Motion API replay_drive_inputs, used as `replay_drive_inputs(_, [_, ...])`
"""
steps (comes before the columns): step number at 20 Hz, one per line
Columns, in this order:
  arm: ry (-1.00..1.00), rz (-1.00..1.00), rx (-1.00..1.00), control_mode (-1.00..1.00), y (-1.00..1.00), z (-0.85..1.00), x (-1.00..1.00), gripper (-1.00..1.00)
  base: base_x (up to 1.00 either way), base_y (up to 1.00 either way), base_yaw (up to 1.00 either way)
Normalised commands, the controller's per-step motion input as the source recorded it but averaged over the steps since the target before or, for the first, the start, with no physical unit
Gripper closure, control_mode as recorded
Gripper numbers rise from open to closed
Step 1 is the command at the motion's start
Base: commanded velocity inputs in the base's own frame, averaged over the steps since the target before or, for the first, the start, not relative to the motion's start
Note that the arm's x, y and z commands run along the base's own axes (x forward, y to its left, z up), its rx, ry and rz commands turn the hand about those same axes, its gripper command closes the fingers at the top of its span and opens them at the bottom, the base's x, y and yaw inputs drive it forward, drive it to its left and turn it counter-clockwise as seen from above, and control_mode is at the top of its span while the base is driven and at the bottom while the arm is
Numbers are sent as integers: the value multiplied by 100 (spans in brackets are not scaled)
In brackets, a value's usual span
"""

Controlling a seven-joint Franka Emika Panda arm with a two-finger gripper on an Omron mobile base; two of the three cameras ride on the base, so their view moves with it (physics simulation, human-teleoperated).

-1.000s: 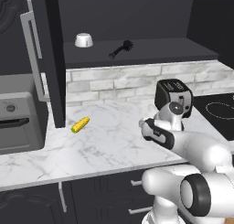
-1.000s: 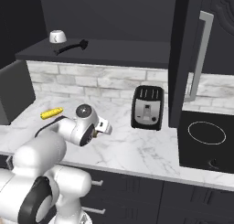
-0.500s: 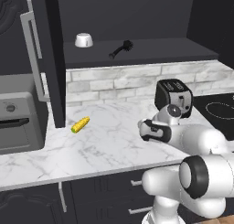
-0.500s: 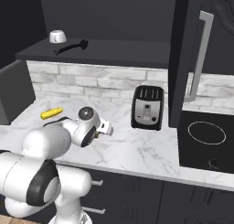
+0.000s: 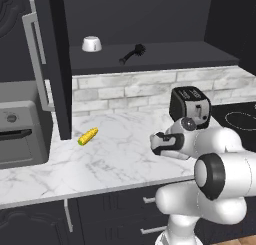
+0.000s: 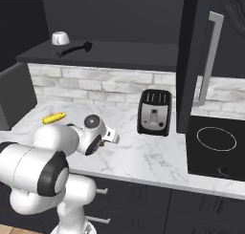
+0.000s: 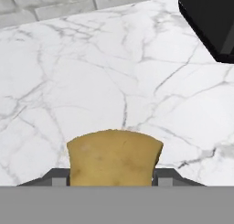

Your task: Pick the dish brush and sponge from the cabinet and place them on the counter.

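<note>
Sponge point(image 7: 114, 157) tan, blocky (mottled face), clamped in end effector point(image 7: 112, 177) over marble counter point(image 7: 91, 72).

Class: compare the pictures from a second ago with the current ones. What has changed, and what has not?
The arm has folded in, elbow swinging round, with the gripper staying low over the counter, clamped on the sponge. Nothing was let go. The brush, corn and toaster stayed put.

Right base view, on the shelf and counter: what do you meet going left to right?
White bowl → dish brush → toaster → open cabinet door → cooktop ring. The corn cob overlaps the bowl's span, so it is left out.
</note>
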Motion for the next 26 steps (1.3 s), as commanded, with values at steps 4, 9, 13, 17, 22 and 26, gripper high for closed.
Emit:
replay_drive_inputs(4, [-2, 0, 0, -100, 0, -24, 1, 100, 0, 0, 0])
replay_drive_inputs(9, [-2, 0, 0, -100, 1, -29, 1, 100, 0, 0, 0])
replay_drive_inputs(13, [-3, 0, -1, -100, 2, -26, 0, 100, 0, 0, 0])
replay_drive_inputs(17, [-4, 0, -1, -100, 1, -26, 0, 100, 0, 0, 0])
replay_drive_inputs(22, [-5, 0, -1, -100, 2, -29, 0, 100, 0, 0, 0])
replay_drive_inputs(26, [-4, 0, -2, -100, 3, -36, 1, 100, 0, 0, 0])
